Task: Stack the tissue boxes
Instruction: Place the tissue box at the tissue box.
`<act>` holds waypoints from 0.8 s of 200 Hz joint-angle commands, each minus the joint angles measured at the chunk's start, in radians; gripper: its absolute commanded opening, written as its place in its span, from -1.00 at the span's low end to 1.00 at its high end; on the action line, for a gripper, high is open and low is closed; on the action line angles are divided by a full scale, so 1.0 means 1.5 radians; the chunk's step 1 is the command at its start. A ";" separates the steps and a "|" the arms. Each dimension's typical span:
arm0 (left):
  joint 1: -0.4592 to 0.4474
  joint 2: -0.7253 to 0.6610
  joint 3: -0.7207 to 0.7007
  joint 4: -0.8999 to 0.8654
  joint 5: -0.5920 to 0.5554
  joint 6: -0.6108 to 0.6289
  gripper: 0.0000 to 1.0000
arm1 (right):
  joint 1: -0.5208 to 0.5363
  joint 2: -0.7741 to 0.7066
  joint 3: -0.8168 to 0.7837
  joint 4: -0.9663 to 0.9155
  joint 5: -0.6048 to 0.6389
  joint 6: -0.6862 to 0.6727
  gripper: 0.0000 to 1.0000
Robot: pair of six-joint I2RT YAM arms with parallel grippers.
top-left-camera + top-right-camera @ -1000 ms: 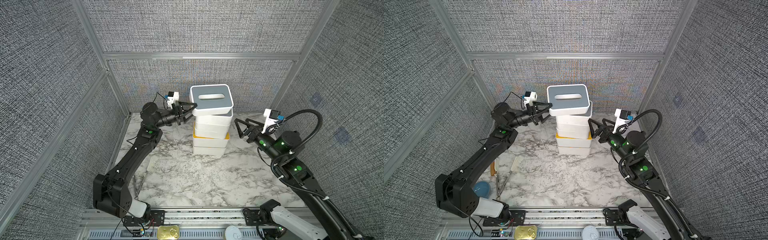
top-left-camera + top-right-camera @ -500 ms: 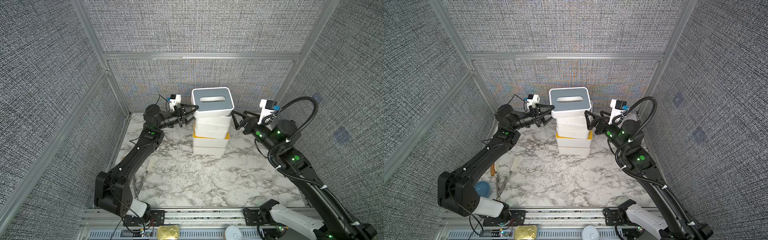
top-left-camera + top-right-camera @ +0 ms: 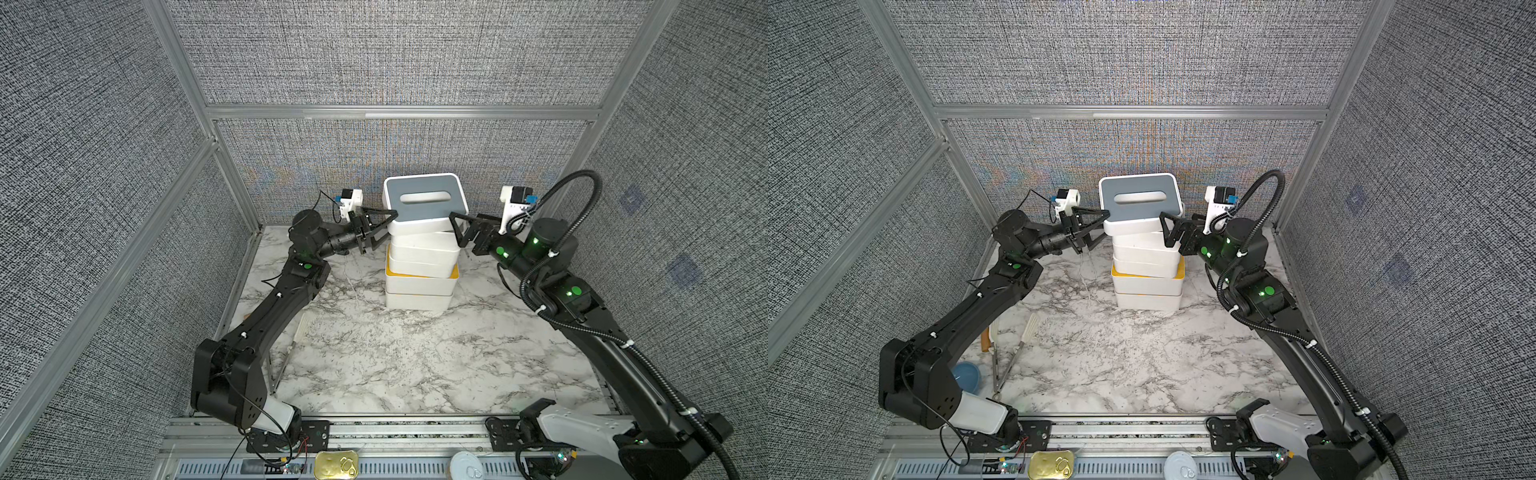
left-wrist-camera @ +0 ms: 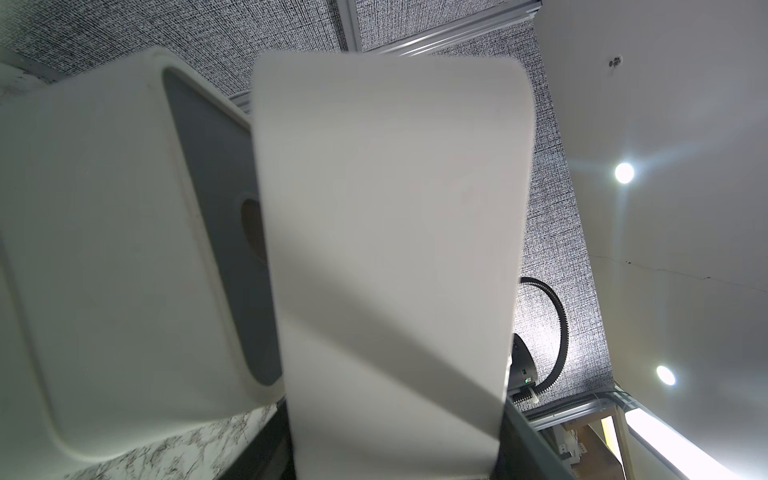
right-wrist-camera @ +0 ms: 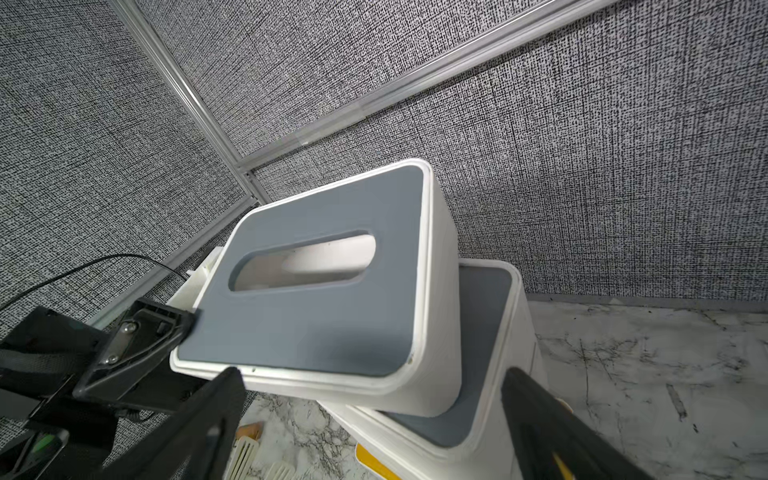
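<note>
Several white tissue boxes stand stacked [image 3: 420, 286] [image 3: 1148, 286] at the back middle of the marble table; a yellow lid edge [image 3: 415, 275] shows partway down. The top tissue box [image 3: 424, 199] [image 3: 1140, 199] [image 5: 307, 316] has a grey slotted lid and lies askew over a second grey-lidded box [image 5: 486, 332]. My left gripper [image 3: 390, 226] [image 3: 1105, 224] [image 4: 395, 415] is shut on the top box's left end, and its white side [image 4: 390, 232] fills the left wrist view. My right gripper [image 3: 457, 230] [image 3: 1166, 230] [image 5: 370, 374] is open at the box's right end, fingers [image 5: 208, 419] apart from it.
A slotted spatula [image 3: 1030, 328], tongs [image 3: 1005, 365] and a blue bowl [image 3: 967, 376] lie at the table's front left beside the left arm. A tin can [image 3: 1050, 465] and a white lid [image 3: 1179, 467] sit on the front rail. Fabric walls [image 3: 395, 158] enclose the cell close behind the stack.
My right gripper has moved up and left to the top box's right end, still open. The left gripper has held the top box nearly still over the stack.
</note>
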 commanded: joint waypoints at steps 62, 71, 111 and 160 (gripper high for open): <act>0.000 -0.002 -0.006 0.026 -0.023 -0.034 0.13 | 0.018 0.068 0.075 -0.037 0.031 -0.004 0.99; 0.000 -0.003 -0.005 0.026 -0.024 -0.037 0.13 | 0.025 0.073 0.080 -0.039 0.042 -0.010 0.99; 0.000 -0.012 0.001 0.005 -0.030 -0.027 0.18 | 0.039 0.098 0.103 -0.056 0.066 -0.025 0.99; -0.007 -0.005 0.007 0.000 -0.031 -0.018 0.25 | 0.042 0.101 0.115 -0.065 0.085 -0.033 0.99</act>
